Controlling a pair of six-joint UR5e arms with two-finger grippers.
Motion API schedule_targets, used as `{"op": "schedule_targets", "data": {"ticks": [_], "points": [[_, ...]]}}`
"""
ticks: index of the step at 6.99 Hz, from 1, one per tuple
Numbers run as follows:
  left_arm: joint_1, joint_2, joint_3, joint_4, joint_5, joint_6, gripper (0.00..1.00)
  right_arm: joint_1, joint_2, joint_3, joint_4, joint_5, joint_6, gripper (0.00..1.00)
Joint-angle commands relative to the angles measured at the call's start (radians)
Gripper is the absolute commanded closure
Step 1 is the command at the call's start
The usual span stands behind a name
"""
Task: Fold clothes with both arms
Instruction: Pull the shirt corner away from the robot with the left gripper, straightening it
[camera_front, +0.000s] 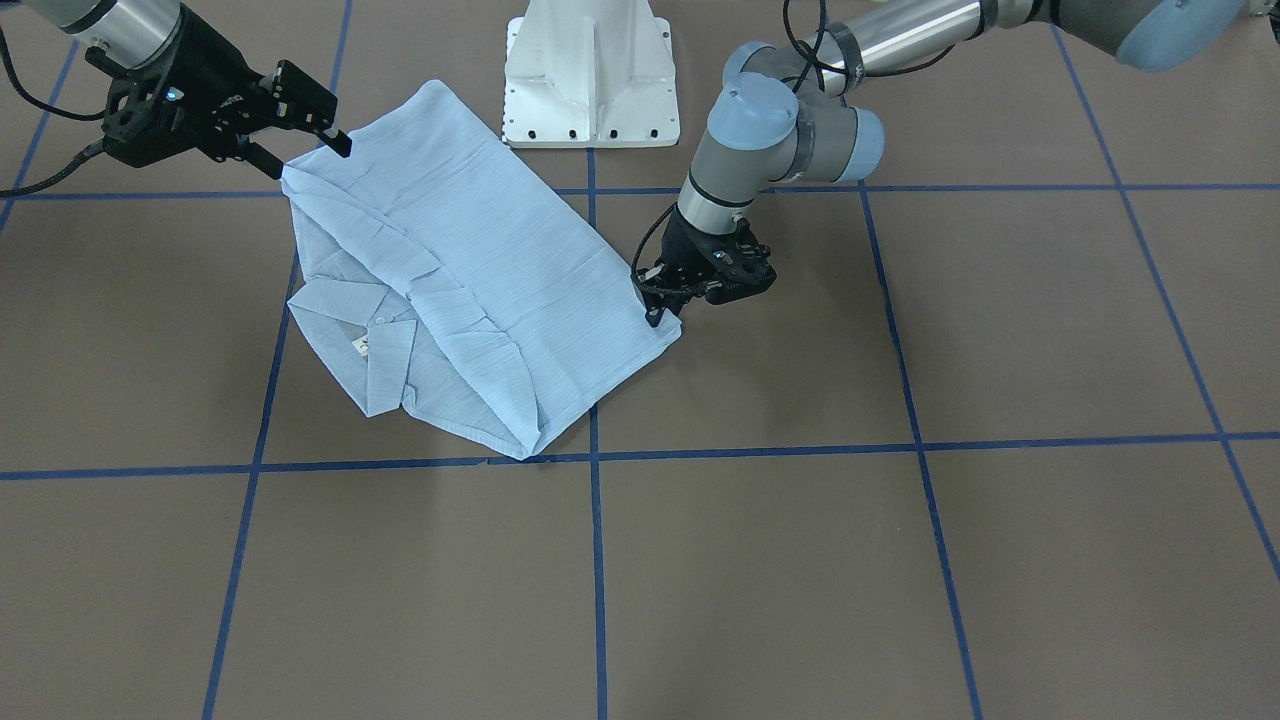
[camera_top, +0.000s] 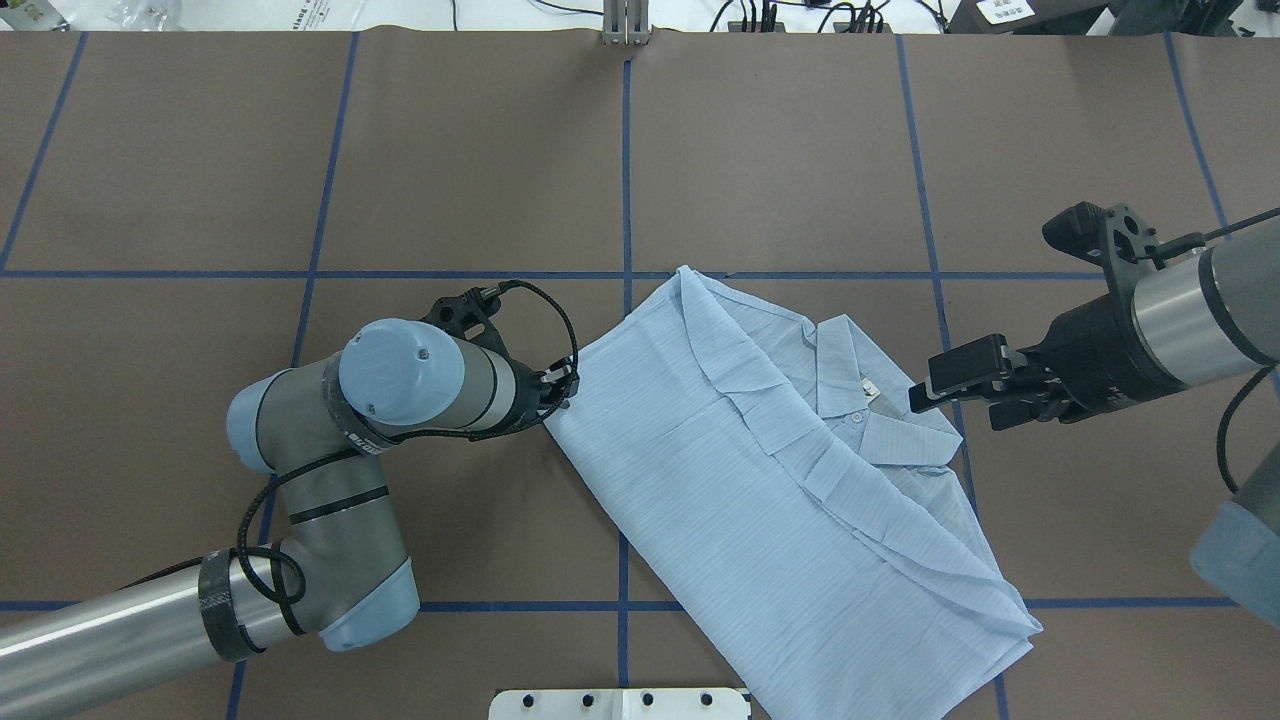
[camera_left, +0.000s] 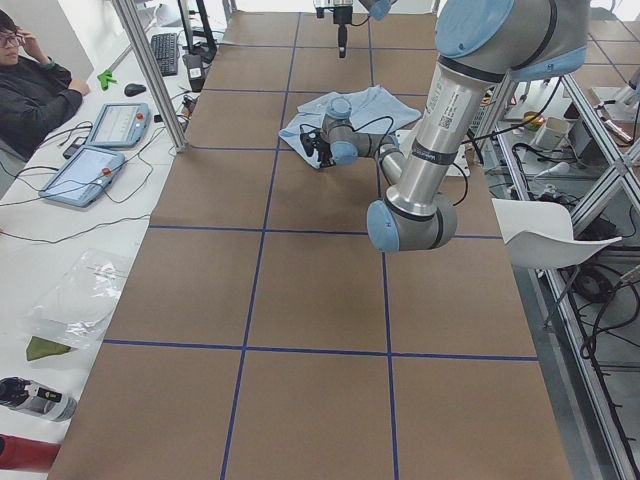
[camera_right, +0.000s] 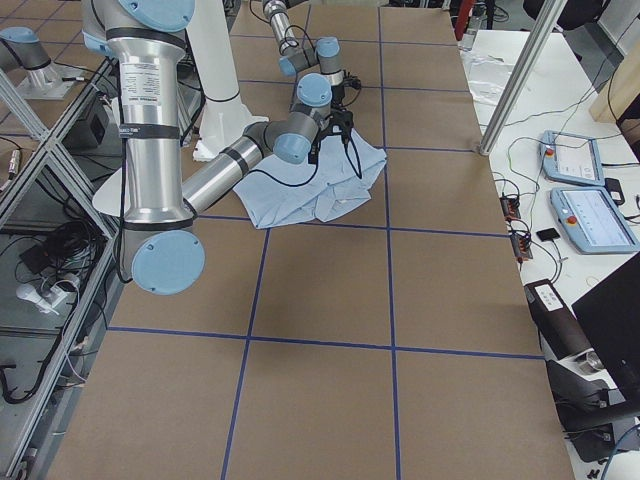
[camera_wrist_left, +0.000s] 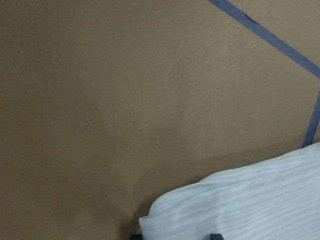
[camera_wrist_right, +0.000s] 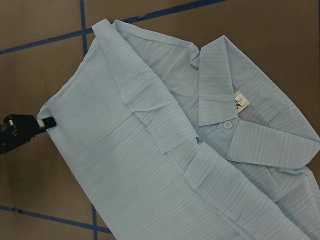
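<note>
**Light-blue striped shirt lying folded on the desk, one gripper at each end**

A thin light-blue shirt with fine stripes lies flat on a brown desk marked with a grid of blue tape lines. Its sides are turned in over the body, so it forms a rough rectangle set diagonally across the grid. It sits just in front of the robot's white pedestal base. The collar is spread open and faces up, showing a small neck label and a white button just below it.

The left gripper points down at the shirt's hem corner, at the end farthest from the collar, with its tips right at the cloth edge. Its wrist camera shows that corner at the bottom of the view. This gripper is closing but not yet clenched on the fabric.

The right gripper points mostly downward at the collar end, beside the shoulder edge. Its fingers are spread apart and it is released, grasping nothing. It is not touching the shirt.
</note>
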Motion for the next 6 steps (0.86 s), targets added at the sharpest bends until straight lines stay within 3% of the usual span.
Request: {"op": "schedule_targets", "data": {"ticks": [1,4,6], "points": [[-0.034,-0.001,-0.003,0.000,-0.011,0.008,1.00,0.000,0.000,-0.002,0.000,0.000,-0.004,0.00],[-0.160,-0.006,0.029,0.003,-0.011,0.080,1.00,0.015,0.004,-0.005,0.000,-0.006,-0.007,0.00],[-0.217,-0.114,0.187,-0.009,-0.008,0.103,1.00,0.017,0.027,-0.016,0.000,-0.025,-0.005,0.00]]}}
